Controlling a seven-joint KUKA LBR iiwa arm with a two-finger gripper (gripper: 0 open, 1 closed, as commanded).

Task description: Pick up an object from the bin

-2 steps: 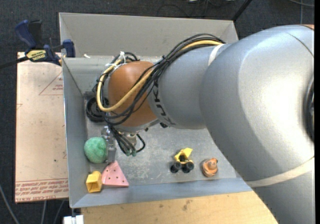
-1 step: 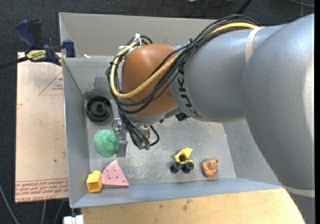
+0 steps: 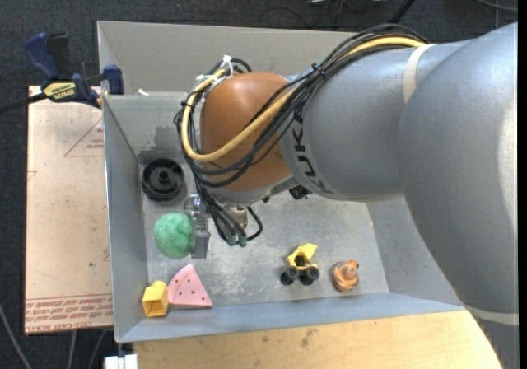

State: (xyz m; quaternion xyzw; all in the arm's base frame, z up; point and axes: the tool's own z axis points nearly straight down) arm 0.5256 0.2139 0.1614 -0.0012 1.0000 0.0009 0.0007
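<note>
Close beside the pincer (image 3: 201, 231), on its side toward the view's left, a green fuzzy soft ball (image 3: 171, 235) lies on the floor of the grey metal bin (image 3: 123, 194). The two look touching or nearly so. Whether the pincer is apart or together I cannot tell, because the orange cover (image 3: 243, 128) of the wrist hides much of it.

I judge the step to be the approach: the pincer is low in the bin and the ball is the nearest candidate. The next move would call for centring the pincer over the ball, so that it goes around it and not beside it, then closing and lifting. A soft ball may roll away if it is pushed from one side.

Near the pincer, toward the far wall, sits a black ribbed wheel-like ring (image 3: 161, 179). Toward the near wall lie a pink triangular wedge with dark dots (image 3: 191, 289) and, touching it, a small yellow block (image 3: 154, 299). Well apart, toward the view's right, are a small yellow-and-black toy (image 3: 301, 266) and a small orange piece (image 3: 346, 275). None of these seems to block the way.
</note>
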